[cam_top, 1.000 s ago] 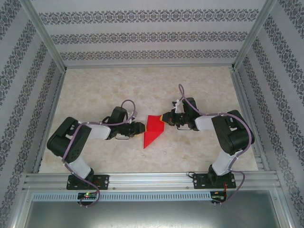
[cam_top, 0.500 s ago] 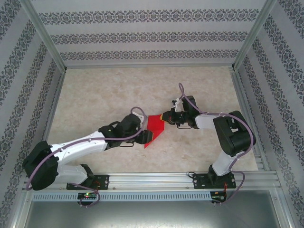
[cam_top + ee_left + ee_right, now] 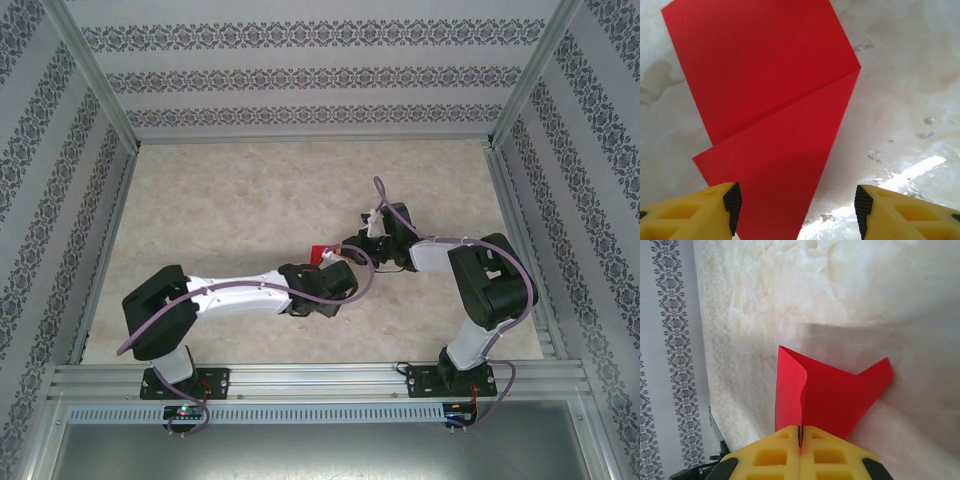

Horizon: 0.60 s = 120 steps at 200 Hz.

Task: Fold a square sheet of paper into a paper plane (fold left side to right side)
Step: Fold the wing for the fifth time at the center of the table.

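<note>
Centrally, the square sheet of paper (image 3: 765, 85), creased, is being supported by the table (image 3: 240, 190). The left arm (image 3: 240, 295) is being held stretched low toward the right, the left gripper (image 3: 796, 202) spread wide over the sheet. The right gripper (image 3: 800, 436) is being held clamped on the sheet's raised edge.

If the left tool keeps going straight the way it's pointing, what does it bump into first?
Probably the red paper. The open left tool points down at it, and the sheet lies on the table right ahead of the fingers. How close it is, I can't tell.
</note>
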{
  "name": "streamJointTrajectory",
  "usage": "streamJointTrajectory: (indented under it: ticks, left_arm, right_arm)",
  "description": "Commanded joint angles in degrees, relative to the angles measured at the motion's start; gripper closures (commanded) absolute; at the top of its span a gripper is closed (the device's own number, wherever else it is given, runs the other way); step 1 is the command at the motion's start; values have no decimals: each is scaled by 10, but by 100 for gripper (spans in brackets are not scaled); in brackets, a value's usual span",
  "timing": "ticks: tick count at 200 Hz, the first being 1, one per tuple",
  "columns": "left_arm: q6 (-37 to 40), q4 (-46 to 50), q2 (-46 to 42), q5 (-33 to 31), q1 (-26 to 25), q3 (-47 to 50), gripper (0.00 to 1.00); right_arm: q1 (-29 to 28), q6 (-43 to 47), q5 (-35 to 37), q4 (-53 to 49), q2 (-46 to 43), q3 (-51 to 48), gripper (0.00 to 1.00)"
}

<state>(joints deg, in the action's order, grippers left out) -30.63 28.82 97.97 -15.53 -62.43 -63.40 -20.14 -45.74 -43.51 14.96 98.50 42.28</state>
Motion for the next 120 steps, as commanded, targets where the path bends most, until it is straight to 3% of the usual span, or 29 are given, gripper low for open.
streamJointTrajectory:
  ticks: [1, 53, 120]
  left_arm:
    - [-10, 57, 22, -71, -19, -30, 35]
    - [-24, 73, 72, -95, -32, -56, 40]
    - [-32, 82, 102, -105, -32, -70, 61]
  right_arm:
    - [-7, 16, 2, -2, -8, 14, 96]
    - [-8, 17, -2, -3, -5, 18, 96]
    - [-8, 20, -4, -2, 3, 18, 96]
